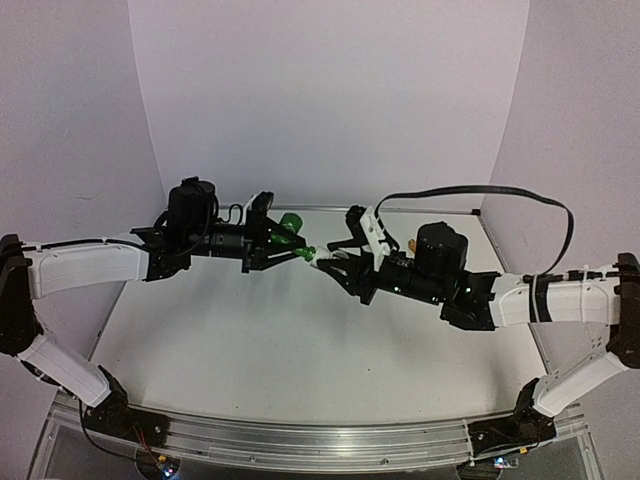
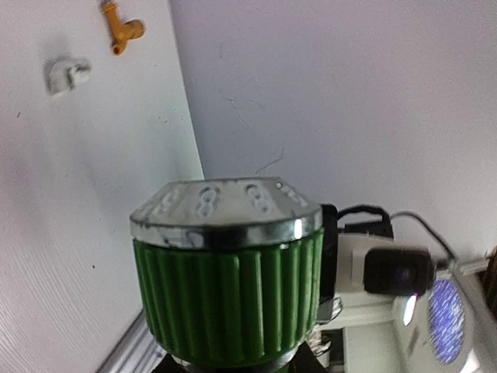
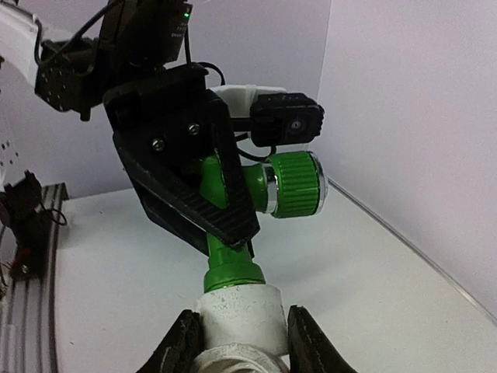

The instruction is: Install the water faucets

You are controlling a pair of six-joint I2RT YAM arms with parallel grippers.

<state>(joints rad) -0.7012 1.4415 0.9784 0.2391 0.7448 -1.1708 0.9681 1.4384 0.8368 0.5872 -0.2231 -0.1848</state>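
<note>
Green faucet point(image 1: 290, 228) is up in the air over mid-table, clamped across its body by the left gripper point(image 1: 283, 243), jaws clenched on it. Its ribbed knob point(image 2: 229, 299) sticks out sideways past the fingers and fills the left wrist view. The faucet's lower stem points toward the right arm and meets the mouth of a white fitting point(image 3: 237, 315). From the right wrist view, the green collar sits on the fitting's top rim, touching. How deep the stem goes inside I can't tell (the joint itself hides it). Right gripper point(image 1: 335, 265) grasps that white fitting, one finger on each side, jaws closed around it, not released.

Status, my read: the first of two faucets is mid-mating, not confirmed seated. Yellow faucet point(image 2: 122, 27) lies loose on the table point(image 1: 300, 340) with a second white fitting point(image 2: 66, 74) near it, not touching, and neither is near any jaw. Both show in the left wrist view; in the overhead shot the yellow faucet is partly hidden behind the right gripper, toward the back right of the table. Under half done: finish the green joint, then do the whole yellow one.

Geometry: the green faucet's body sits between the left jaws with its stem clear of them, roughly in line with the fitting held in the right jaws.
</note>
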